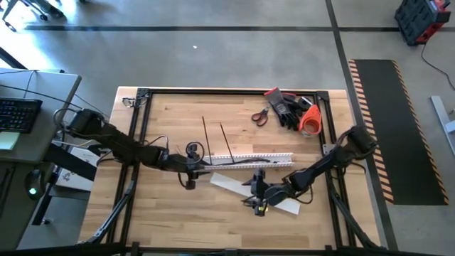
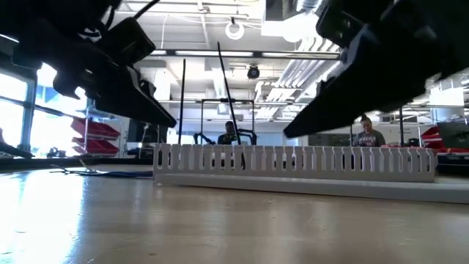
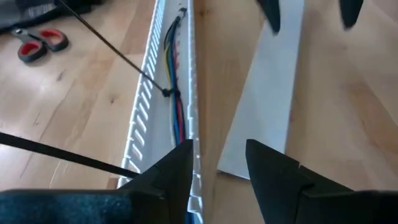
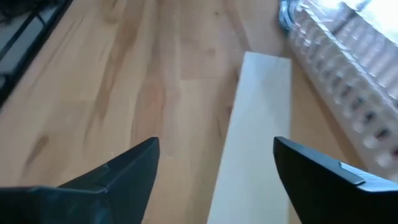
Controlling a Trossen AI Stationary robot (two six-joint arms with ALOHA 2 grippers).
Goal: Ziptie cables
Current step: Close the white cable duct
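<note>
High view: left end effector [image 1: 190, 169] at near-left end of white slotted channel [image 1: 256, 159]; right end effector [image 1: 257, 193] over flat white strip [image 1: 231, 185], just in front of channel. Scissors [image 1: 259, 116], gloves [image 1: 288, 107] well beyond both.

Low view: channel on wooden surface [image 2: 220, 227], dark arms overhead.

Left wrist view: fingers [image 3: 273, 177] apart, gripping nothing; cables [image 3: 176, 106] in channel straight ahead, black ziptie [image 3: 118, 53] around them.

Right wrist view: fingers [image 4: 323, 174] wide apart, empty, strip between them.

No legible txt or labels.
</note>
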